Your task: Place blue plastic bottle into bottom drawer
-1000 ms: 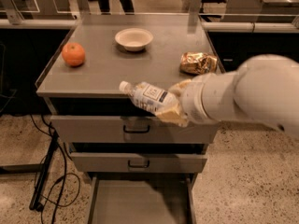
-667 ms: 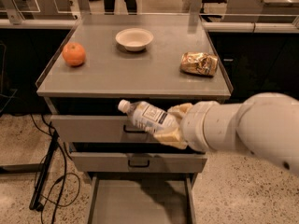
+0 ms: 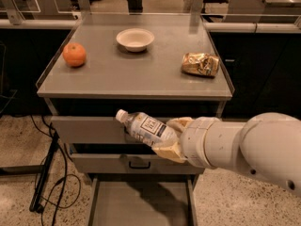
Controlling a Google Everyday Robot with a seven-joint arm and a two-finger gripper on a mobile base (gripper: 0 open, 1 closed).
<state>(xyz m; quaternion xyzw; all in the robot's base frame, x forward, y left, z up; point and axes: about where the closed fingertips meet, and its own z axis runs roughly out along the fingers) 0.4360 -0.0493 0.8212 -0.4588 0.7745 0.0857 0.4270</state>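
The blue plastic bottle (image 3: 145, 127) is a small clear bottle with a white cap and a white-and-blue label. It lies tilted in the air, cap to the upper left, in front of the top drawer. My gripper (image 3: 170, 138) is shut on its lower end, with tan fingers (image 3: 178, 124) above and below it, on a thick white arm coming in from the right. The bottom drawer (image 3: 141, 202) is pulled out below, a shallow grey tray with thin side walls. The bottle hangs above the drawer's back part.
The grey cabinet top (image 3: 136, 69) holds an orange (image 3: 74, 54) at left, a white bowl (image 3: 135, 39) at the back and a crumpled gold foil bag (image 3: 201, 64) at right. The middle drawer handle (image 3: 139, 165) sits under the gripper. Black cables (image 3: 49, 182) lie on the floor at left.
My arm has come down and forward with the bottle, from the cabinet's front edge to the level of the top drawer front. The foil bag is now uncovered.
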